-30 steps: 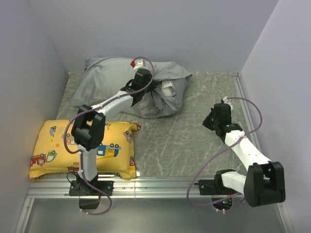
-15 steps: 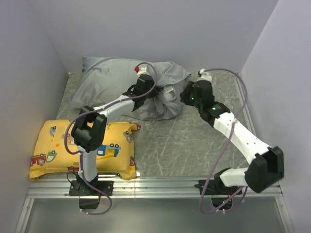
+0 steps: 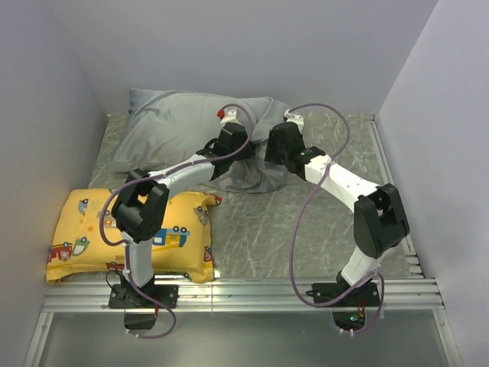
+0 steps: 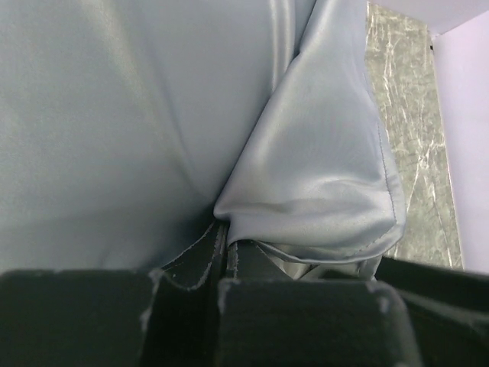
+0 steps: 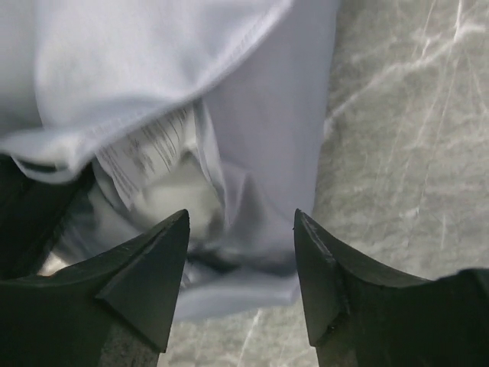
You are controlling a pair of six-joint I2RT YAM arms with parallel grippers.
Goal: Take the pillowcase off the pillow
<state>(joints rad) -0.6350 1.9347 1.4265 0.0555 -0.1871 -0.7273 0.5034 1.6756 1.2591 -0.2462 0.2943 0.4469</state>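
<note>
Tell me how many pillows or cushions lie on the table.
2. One fills the grey pillowcase at the far side; the yellow cushion lies at the near left. None seems hidden.

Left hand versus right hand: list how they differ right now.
The left hand is shut, pinching a fold of the grey pillowcase; the right hand is open and grips nothing. The left hand's fingers are buried in fabric, while the right hand's fingers stand apart over the pillowcase's bunched end and the table. Shared: both are black and sit at that same bunched end.
</note>
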